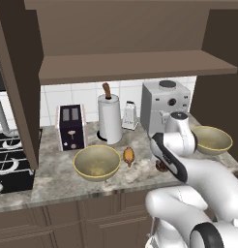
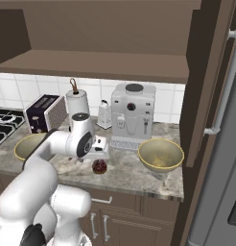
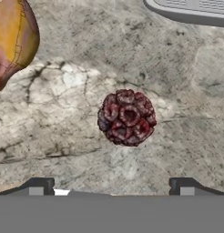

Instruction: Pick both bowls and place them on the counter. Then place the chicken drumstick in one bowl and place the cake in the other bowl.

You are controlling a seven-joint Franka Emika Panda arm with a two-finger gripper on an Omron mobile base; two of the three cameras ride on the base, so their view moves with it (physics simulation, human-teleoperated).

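1. The claw [image 3: 111, 184] is spread as wide as it goes and has nothing in it. In the hand view the two dark fingertips [image 3: 40, 185] sit far apart at the bottom, with bare stone between them.
2. Right above it in that view is the cake [image 3: 127, 117], a dark red bumpy lump lying on the tabletop [image 3: 186, 91], not touching the fingertips.
3. Upper left corner of the hand view has the chicken drumstick [image 3: 13, 38], glossy orange-brown, near the cake but apart from it.
4. From the left base view the drumstick [image 1: 128, 155] lies just beside the left bowl [image 1: 96, 162], and both bowls are upright on the tabletop.
5. The other bowl [image 2: 160, 154] sits off to the right, in front of the coffee machine [image 2: 133, 115]. The cake [image 2: 99, 166] is between the two bowls, close under the arm's wrist.
6. Along the back wall: toaster [image 1: 71, 127], paper towel roll [image 1: 110, 119], small grater [image 1: 129, 116].
7. A stove [image 1: 8, 160] sits at the left end of the tabletop.
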